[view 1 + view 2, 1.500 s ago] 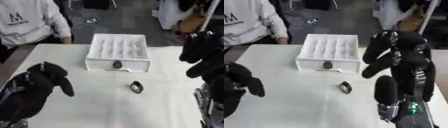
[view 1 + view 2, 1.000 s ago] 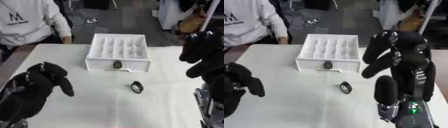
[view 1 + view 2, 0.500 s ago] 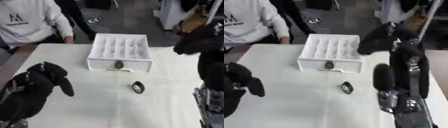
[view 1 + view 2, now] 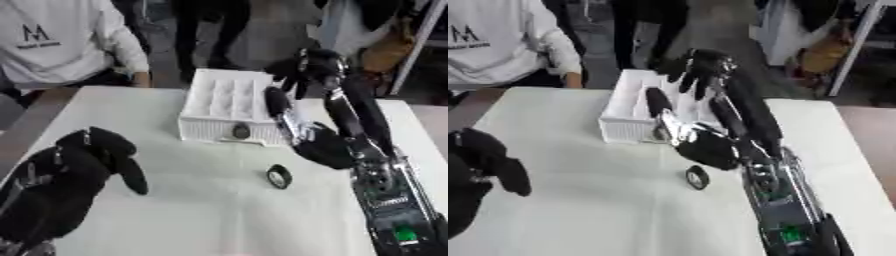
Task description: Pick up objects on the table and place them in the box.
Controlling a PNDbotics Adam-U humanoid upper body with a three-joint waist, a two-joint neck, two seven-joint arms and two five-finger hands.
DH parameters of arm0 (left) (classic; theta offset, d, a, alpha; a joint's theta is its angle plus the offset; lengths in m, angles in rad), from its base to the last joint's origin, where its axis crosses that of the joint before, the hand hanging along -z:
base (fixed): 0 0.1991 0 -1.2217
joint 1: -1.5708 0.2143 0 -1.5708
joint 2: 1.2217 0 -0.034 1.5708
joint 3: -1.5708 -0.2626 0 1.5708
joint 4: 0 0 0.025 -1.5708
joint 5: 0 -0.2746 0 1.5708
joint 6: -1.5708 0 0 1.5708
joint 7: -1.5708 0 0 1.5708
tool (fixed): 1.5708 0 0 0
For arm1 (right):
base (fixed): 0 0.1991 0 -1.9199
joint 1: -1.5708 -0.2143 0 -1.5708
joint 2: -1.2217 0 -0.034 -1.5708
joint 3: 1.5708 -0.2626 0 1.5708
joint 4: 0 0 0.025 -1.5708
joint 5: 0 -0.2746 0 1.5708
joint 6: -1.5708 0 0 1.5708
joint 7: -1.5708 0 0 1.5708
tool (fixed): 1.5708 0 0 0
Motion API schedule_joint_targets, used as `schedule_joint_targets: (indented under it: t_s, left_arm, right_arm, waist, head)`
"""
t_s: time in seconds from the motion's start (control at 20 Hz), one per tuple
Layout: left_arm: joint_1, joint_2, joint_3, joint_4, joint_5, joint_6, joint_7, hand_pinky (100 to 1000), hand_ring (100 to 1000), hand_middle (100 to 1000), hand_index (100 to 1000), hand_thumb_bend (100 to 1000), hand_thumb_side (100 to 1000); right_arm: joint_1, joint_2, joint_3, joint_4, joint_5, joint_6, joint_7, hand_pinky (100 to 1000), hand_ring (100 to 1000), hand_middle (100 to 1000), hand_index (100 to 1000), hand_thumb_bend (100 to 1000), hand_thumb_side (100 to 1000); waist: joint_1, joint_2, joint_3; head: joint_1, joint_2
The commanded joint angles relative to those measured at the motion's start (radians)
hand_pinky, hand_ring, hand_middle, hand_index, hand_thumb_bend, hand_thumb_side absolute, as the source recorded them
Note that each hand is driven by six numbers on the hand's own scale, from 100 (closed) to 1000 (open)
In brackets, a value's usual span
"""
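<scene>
My right hand (image 4: pixel 325 145), black with silver joints, has swung in from the right edge and now reaches out over the white table (image 4: pixel 201 210), its fingers stretched above the far right corner of the white compartmented plastic box (image 4: pixel 229 106), just beyond the small black ring-shaped object (image 4: pixel 279 176).

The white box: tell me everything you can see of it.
The white box is a shallow open tray, plastic by its look, its inside ribbed into rows. It sits flat on the white table, at the far middle. A small dark oval shows on its near wall. The right hand is above its far right corner; contact is unclear.
</scene>
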Motion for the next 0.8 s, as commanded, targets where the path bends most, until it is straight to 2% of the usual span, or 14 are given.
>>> schedule_joint_targets:
  t_s: [0.05,0.1,0.15,0.25,0.35,0.4,0.45,0.5,0.6,0.8]
  left_arm:
    - [-0.004,0.020,0.007,-0.018,-0.002,0.003,0.004,527,555,745,711,530,671]
    - [-0.003,0.020,0.006,-0.018,-0.002,0.003,0.004,527,555,745,711,530,671]
    - [-0.002,0.020,0.006,-0.018,-0.002,0.004,0.004,527,555,745,711,530,671]
    - [-0.001,0.020,0.006,-0.018,-0.002,0.004,0.004,528,555,745,711,531,671]
    - [-0.001,0.020,0.006,-0.018,-0.001,0.005,0.004,528,556,745,711,530,671]
    - [-0.001,0.020,0.005,-0.018,-0.001,0.005,0.004,528,556,745,711,530,671]
    - [-0.001,0.020,0.006,-0.018,-0.001,0.005,0.005,528,556,745,711,531,671]
    - [-0.001,0.020,0.006,-0.018,-0.001,0.005,0.005,529,556,745,711,531,671]
    - [-0.001,0.020,0.005,-0.018,0.000,0.005,0.005,529,556,745,711,531,671]
    - [-0.002,0.020,0.006,-0.018,0.000,0.005,0.006,530,556,745,711,532,671]
  right_arm:
    - [-0.068,-0.002,0.017,0.106,0.120,0.021,0.082,399,525,560,704,382,895]
    - [-0.085,-0.002,0.021,0.137,0.161,0.024,0.113,437,559,574,703,431,923]
    - [-0.102,-0.001,0.024,0.167,0.201,0.026,0.142,441,561,574,701,436,924]
    - [-0.125,0.002,0.026,0.214,0.269,0.029,0.180,487,589,590,712,503,966]
    - [-0.139,0.004,0.023,0.249,0.335,0.037,0.208,572,644,652,723,564,1000]
    - [-0.143,0.005,0.021,0.262,0.372,0.046,0.222,621,681,712,741,591,1000]
    - [-0.145,0.006,0.018,0.273,0.408,0.057,0.239,681,744,810,748,634,1000]
    - [-0.148,0.007,0.015,0.283,0.449,0.073,0.268,739,808,927,793,696,1000]
    - [-0.151,0.013,0.009,0.290,0.522,0.107,0.338,819,830,945,878,693,1000]
    - [-0.153,0.016,0.003,0.295,0.598,0.131,0.471,864,842,902,855,667,1000]
  waist:
    - [0.002,-0.027,0.000]
    - [0.002,-0.029,0.001]
    - [0.001,-0.030,0.001]
    - [0.000,-0.032,0.002]
    - [-0.001,-0.035,0.003]
    - [-0.001,-0.036,0.003]
    - [-0.002,-0.037,0.004]
    - [-0.002,-0.038,0.004]
    - [-0.003,-0.040,0.004]
    - [-0.004,-0.043,0.005]
  head:
    - [0.005,0.008]
    - [0.004,0.007]
    - [0.003,0.006]
    - [0.000,0.002]
    - [-0.006,-0.004]
    - [-0.008,-0.006]
    - [-0.009,-0.008]
    - [-0.009,-0.007]
    - [-0.011,-0.005]
    - [-0.019,-0.009]
